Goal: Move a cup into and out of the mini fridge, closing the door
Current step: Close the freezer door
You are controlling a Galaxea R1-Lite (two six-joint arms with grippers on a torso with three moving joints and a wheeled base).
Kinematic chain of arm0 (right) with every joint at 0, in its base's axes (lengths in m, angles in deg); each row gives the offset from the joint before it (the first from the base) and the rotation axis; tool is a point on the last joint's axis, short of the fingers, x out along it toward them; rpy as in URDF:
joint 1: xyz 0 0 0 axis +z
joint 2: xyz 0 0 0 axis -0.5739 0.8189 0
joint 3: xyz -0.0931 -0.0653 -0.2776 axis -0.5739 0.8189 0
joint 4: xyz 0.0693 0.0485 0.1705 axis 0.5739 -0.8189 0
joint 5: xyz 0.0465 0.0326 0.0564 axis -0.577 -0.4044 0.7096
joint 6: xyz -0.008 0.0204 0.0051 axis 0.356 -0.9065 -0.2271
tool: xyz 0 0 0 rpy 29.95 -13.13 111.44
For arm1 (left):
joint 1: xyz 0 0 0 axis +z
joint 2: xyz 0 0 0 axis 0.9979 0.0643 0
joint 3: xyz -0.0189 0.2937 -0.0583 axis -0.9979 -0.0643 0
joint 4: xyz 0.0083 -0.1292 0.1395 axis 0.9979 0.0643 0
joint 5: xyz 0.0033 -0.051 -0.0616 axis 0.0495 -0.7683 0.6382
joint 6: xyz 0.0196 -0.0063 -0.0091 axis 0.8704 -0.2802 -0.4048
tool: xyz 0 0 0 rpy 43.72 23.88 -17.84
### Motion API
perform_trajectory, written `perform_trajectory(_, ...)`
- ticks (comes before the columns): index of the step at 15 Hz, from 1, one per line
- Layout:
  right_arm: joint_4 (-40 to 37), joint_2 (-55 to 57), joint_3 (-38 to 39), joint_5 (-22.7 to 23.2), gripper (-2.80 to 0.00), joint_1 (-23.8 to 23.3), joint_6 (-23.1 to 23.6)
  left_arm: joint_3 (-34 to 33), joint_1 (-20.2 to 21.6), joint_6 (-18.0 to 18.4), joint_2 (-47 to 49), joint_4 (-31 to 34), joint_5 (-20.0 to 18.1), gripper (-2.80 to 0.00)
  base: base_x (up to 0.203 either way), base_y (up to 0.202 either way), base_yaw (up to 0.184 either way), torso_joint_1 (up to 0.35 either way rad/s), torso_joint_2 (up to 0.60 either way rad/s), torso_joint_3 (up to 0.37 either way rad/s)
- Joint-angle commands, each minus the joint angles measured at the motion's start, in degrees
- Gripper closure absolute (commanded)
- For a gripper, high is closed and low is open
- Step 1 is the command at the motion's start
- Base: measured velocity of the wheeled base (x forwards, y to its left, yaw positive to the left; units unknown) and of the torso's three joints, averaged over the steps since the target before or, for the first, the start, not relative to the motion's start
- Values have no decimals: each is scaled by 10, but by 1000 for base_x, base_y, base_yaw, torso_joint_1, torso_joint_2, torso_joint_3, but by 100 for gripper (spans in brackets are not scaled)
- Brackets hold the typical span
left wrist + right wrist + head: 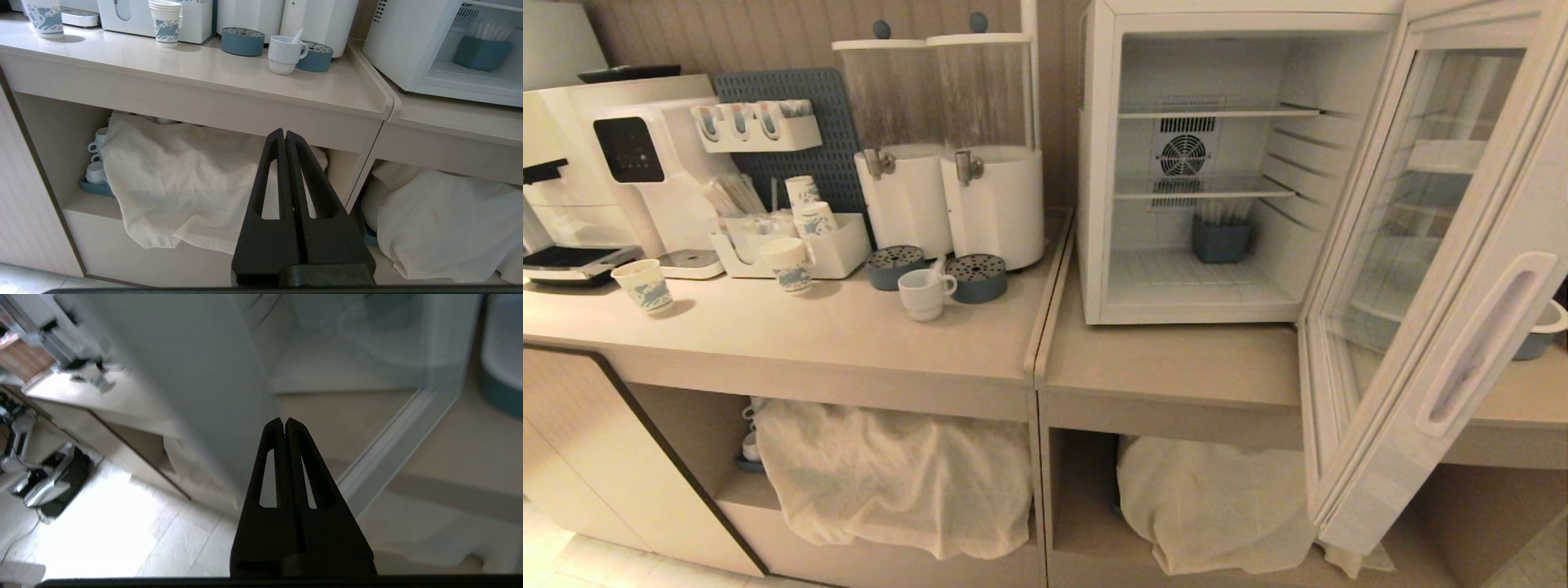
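Note:
The cup [923, 293], a squat white mug with a loop handle, stands on the counter in front of the dispensers; it also shows in the left wrist view [284, 54]. The mini fridge [1201, 163] stands on the right counter, its door [1421, 269] swung wide open toward me. Wire shelves and a blue-grey container [1221, 238] are inside. My left gripper [284, 132] is shut and empty, low in front of the cabinet shelf. My right gripper [284, 420] is shut and empty, close to the door's [229, 388] outer face. Neither arm shows in the head view.
Two white drink dispensers [947, 147] with blue drip trays [976, 278] stand behind the mug. Paper cups [644, 284] and a coffee machine [605, 163] are at the left. Cloth-covered dishes [890, 474] fill the shelves below. A bowl [1543, 331] sits behind the door.

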Motion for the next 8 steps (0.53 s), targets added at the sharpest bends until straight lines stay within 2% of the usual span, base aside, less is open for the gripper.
perform_trajectory(1,42,42,15,260,0,-189,7,-23,0,-1,-3,-1,0,0,0,0,0,0,0,0)
perform_trajectory(2,77,72,23,311,0,-220,10,-23,0,-2,-3,-1,0,0,0,0,0,0,0,0)
perform_trajectory(3,133,101,39,346,0,-231,14,-23,0,-2,-3,-1,1,0,0,0,0,0,0,0)
perform_trajectory(4,200,126,56,358,0,-221,15,-23,-1,-2,-3,-1,0,0,0,0,0,0,0,0)
perform_trajectory(5,229,139,65,363,0,-198,14,-23,-1,-2,-3,-1,0,0,0,0,0,0,0,0)
perform_trajectory(6,246,149,69,365,0,-155,12,-23,-1,-2,-3,-1,0,0,0,0,0,0,0,0)
perform_trajectory(7,258,159,72,354,0,-111,11,-23,-1,-2,-3,-1,0,0,0,0,0,0,0,0)
perform_trajectory(8,266,173,72,319,0,-68,12,-23,0,-2,-3,-1,1,0,0,0,0,0,0,0)
